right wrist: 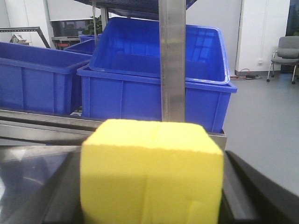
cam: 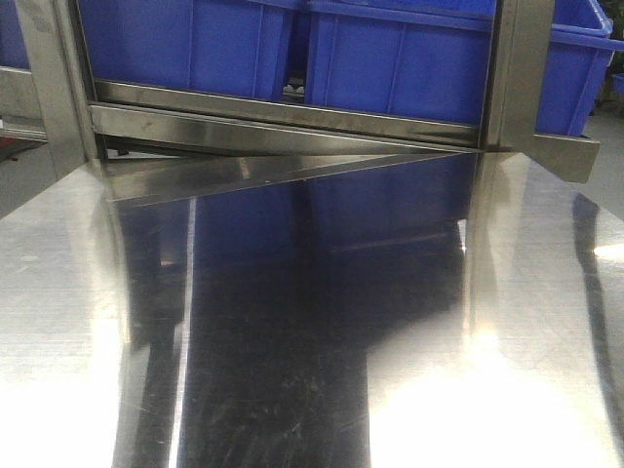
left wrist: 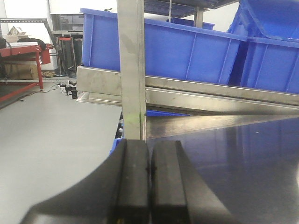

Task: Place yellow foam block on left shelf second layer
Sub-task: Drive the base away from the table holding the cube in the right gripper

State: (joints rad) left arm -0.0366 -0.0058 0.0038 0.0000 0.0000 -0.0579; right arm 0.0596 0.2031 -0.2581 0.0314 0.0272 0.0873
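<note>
Yellow foam block (right wrist: pixel 150 168) sits clamped between the dark fingers (right wrist: pixel 254 193) of the right gripper (right wrist: pixel 152 198), gripped by its sides, likely so it can be carried to the shelf. Its faces are bright, matte and square-edged, barely squashed. The left gripper (left wrist: pixel 149 170) is pressed closed on nothing near the left edge of the steel tabletop (cam: pixel 292 341). Ahead stand a steel post (right wrist: pixel 173 60) and blue bins (right wrist: pixel 126 100).

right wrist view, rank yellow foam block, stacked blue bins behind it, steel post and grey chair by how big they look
1. yellow foam block and stacked blue bins: they fill about alike; the block sits right at the camera, so I won't rank them.
2. steel post
3. grey chair, smallest, far back.
</note>
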